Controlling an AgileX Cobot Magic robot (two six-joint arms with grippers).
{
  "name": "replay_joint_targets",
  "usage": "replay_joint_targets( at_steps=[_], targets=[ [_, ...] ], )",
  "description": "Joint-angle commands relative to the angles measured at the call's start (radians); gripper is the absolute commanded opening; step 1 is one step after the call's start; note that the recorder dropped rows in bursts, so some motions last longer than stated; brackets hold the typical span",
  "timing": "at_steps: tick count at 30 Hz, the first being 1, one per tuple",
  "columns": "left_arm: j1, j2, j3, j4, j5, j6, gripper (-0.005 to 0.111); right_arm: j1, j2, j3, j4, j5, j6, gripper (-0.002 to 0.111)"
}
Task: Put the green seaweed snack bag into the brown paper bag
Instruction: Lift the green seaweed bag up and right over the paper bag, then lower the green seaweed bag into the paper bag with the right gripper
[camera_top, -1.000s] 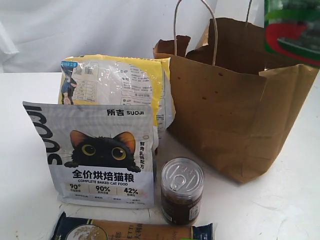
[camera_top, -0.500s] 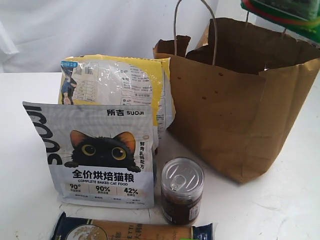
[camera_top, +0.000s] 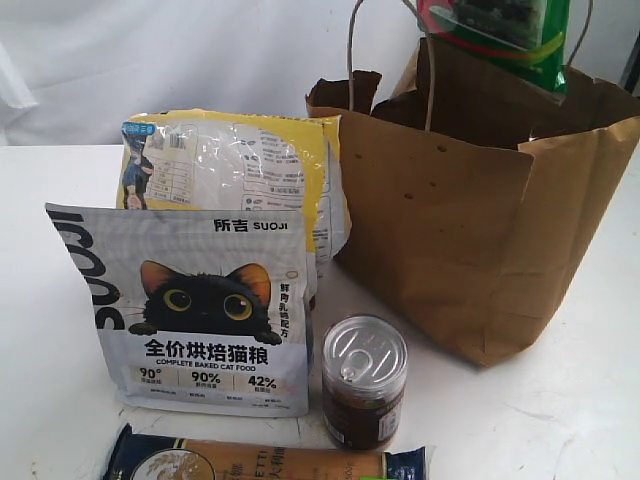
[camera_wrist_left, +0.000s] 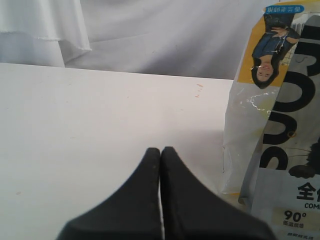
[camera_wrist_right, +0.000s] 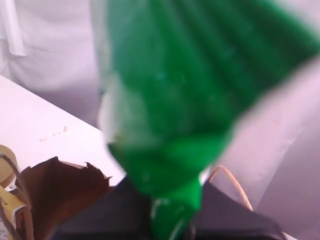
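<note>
Exterior view: the green snack bag (camera_top: 500, 30) hangs in the air over the open mouth of the paper bag (camera_top: 470, 230). Its lower corner shows against the far wall, above the near rim, and whatever carries it is cut off at the frame's top edge. Judge the task as past the halfway mark: the lift and carry look finished, while the lowering and the release are not yet done. The paper bag stands upright on the table (camera_top: 570, 420); what shows of its inside is bare, shadowed paper, so you cannot tell whether anything lies at the bottom. Beside it stand the cat-food pouch (camera_top: 190, 300), the yellow bag (camera_top: 230, 165) behind that pouch, and a can (camera_top: 363, 380) sealed by a pull-tab lid, all apart from the snack bag. Left wrist view: the left gripper (camera_wrist_left: 160, 152) sits low over bare table with its fingers pressed together and nothing between them; the cat-food pouch stands near, off to one side. Right wrist view: the right gripper (camera_wrist_right: 172, 225) pinches one gathered end of the snack bag, which fills most of the frame out of focus. The paper bag's torn rim and one cord handle (camera_wrist_right: 232, 182) appear just beyond the fingers.
</note>
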Motion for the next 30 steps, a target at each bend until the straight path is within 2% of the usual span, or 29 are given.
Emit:
replay_joint_targets(
  at_steps=[1,5,22,30],
  targets=[
    [-0.005,-0.004,0.005,0.002,-0.009,-0.001,0.000,-0.063,0.004,-0.009,0.368,0.018,-0.288,0.000],
    [-0.005,-0.004,0.005,0.002,-0.009,-0.001,0.000,-0.089,0.006,0.002,0.595,0.066,-0.481,0.000],
    [-0.005,-0.004,0.005,0.002,-0.009,-0.001,0.000,-0.147,-0.065,0.083,0.582,0.152,-0.485,0.000],
    [-0.005,-0.004,0.005,0.002,-0.009,-0.001,0.000,-0.147,-0.065,0.192,0.582,0.131,-0.492,0.000]
  ],
)
